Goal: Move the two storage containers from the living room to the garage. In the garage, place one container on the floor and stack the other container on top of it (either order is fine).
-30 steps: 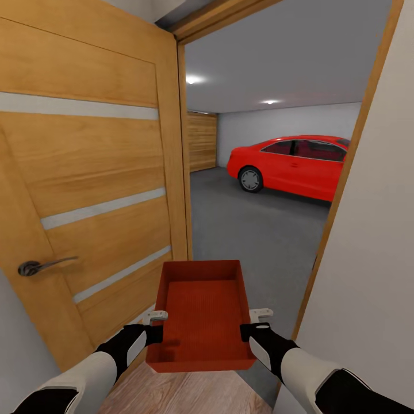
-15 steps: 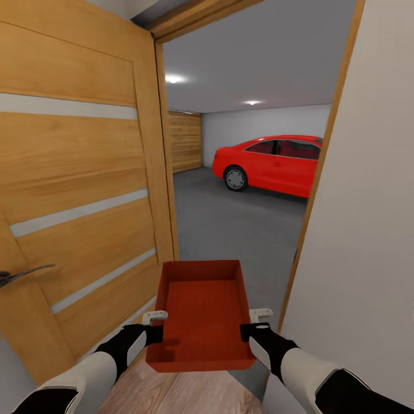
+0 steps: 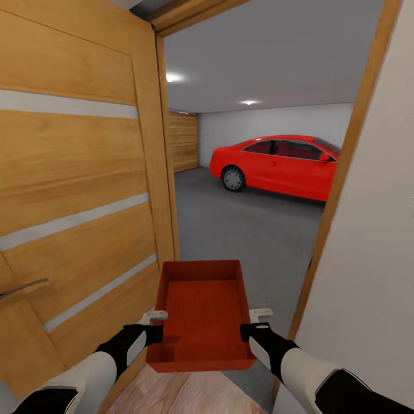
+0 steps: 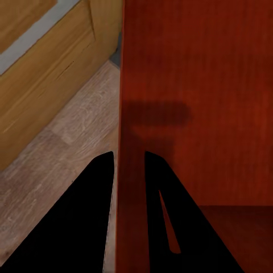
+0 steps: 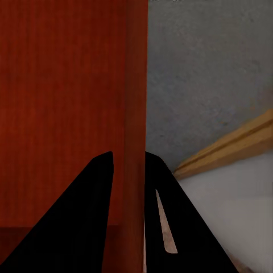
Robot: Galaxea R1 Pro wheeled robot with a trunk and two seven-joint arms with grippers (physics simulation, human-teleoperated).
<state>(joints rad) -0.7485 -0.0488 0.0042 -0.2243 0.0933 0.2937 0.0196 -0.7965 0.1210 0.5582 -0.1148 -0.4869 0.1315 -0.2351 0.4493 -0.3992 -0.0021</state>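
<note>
Orange-red storage container [image 3: 201, 313], long axis pointing ahead through the doorway toward the garage floor [image 3: 247, 230], hangs level with left gripper [image 3: 156, 325] and right gripper [image 3: 253, 323] each clamped on a side wall.

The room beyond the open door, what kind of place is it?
Most likely a garage: a red car is parked on a dark grey concrete floor, with plain pale walls and a wide wood-plank door at the far end.
</note>
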